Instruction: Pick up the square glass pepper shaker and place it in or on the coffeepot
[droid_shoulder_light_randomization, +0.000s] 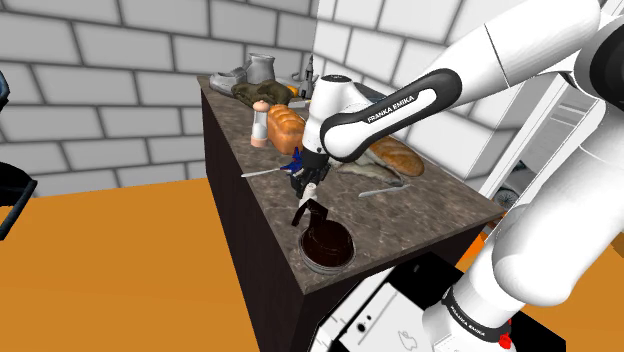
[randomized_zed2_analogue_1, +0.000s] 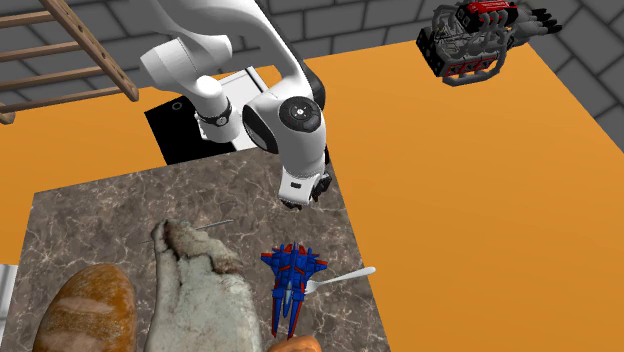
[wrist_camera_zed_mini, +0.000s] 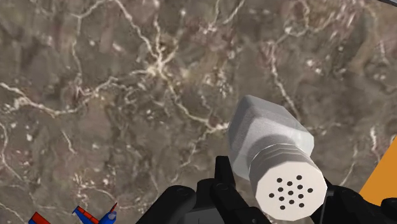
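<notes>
One shaker (wrist_camera_zed_mini: 270, 149), its holed cap turned to the hand, is clamped in the gripper (wrist_camera_zed_mini: 280, 191) over the counter (wrist_camera_zed_mini: 127, 95), between the dark coffeepot (droid_shoulder_light_randomization: 326, 243) and the toy jet.

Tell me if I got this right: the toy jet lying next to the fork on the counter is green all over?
Not quite. The toy jet is blue with red parts, not green. It does lie next to the fork on the marbled counter. The second exterior view shows this.
</notes>
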